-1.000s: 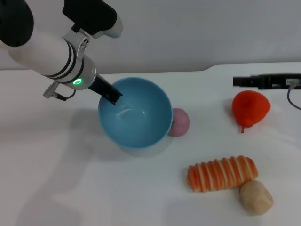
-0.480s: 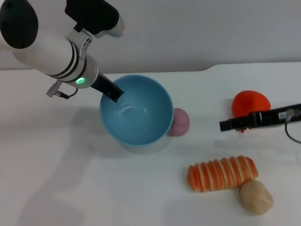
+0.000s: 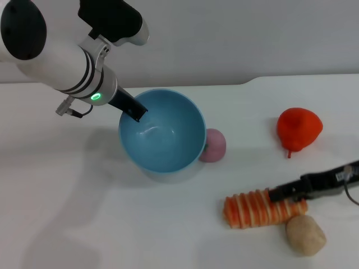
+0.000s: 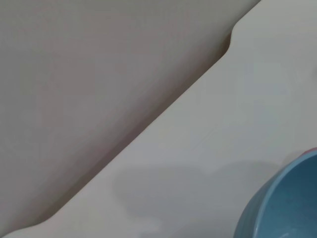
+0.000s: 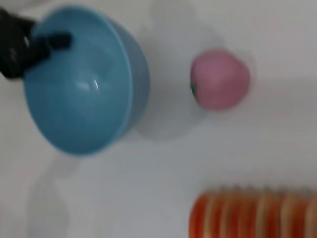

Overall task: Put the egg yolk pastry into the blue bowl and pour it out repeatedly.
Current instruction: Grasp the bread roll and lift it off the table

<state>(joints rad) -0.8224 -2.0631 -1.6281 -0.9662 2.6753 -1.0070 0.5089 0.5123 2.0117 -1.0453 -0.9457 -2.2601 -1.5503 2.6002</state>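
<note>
The egg yolk pastry [image 3: 305, 235], a pale beige lump, lies on the table at the front right, touching the end of the striped bread. The blue bowl [image 3: 162, 134] hangs tilted above the table left of centre, its opening facing the front, with nothing inside. My left gripper [image 3: 134, 112] is shut on the bowl's far left rim. In the right wrist view the bowl [image 5: 79, 84] shows with the left gripper's dark finger [image 5: 47, 39] hooked over its rim. My right gripper [image 3: 277, 194] reaches in from the right, low over the bread and just behind the pastry.
A long orange-and-cream striped bread [image 3: 252, 210] lies front right. A pink ball [image 3: 213, 145] sits right beside the bowl. A red pear-shaped toy [image 3: 299, 129] lies at the right. The white table [image 3: 67, 196] ends at the back wall.
My right gripper has swept from the back right, past the red toy, down to the striped bread near the pastry. The bowl and left arm have barely moved.
</note>
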